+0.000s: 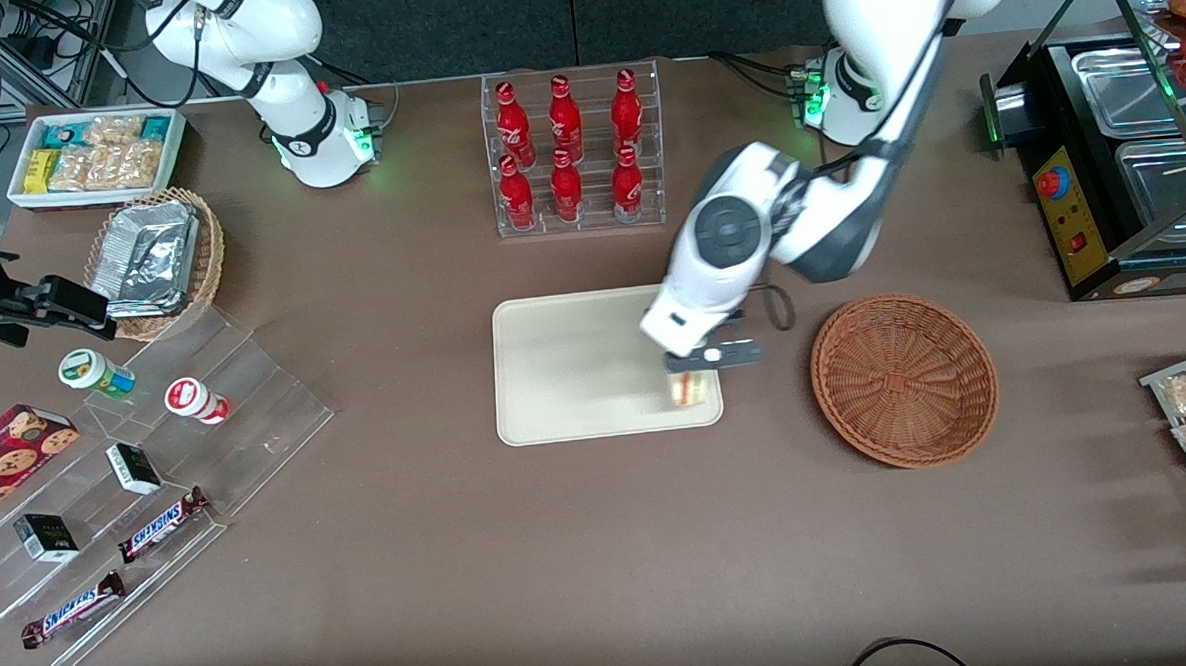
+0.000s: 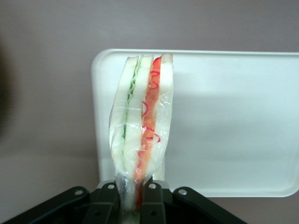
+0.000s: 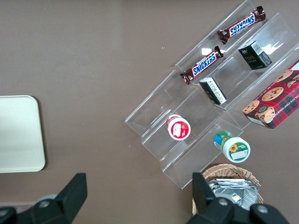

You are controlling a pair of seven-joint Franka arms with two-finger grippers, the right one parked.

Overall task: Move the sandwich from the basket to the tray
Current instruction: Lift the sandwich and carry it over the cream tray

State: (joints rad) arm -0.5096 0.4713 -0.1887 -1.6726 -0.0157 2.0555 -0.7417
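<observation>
My left gripper (image 1: pixel 690 369) is shut on the sandwich (image 1: pixel 689 389), a plastic-wrapped wedge of pale bread with red and green filling. It holds the wedge over the corner of the cream tray (image 1: pixel 565 374) that lies nearest the basket and the front camera. In the left wrist view the sandwich (image 2: pixel 142 121) hangs between the black fingers (image 2: pixel 154 205) above the tray (image 2: pixel 233 130). I cannot tell whether the sandwich touches the tray. The round reddish-brown wicker basket (image 1: pixel 903 377) stands beside the tray, toward the working arm's end, and holds nothing.
A clear rack of red bottles (image 1: pixel 572 149) stands farther from the front camera than the tray. A clear stepped shelf (image 1: pixel 148 463) with snacks, a tan wicker basket with foil containers (image 1: pixel 154 260) and a white snack bin (image 1: pixel 95 155) lie toward the parked arm's end. A black warmer (image 1: pixel 1116 160) stands at the working arm's end.
</observation>
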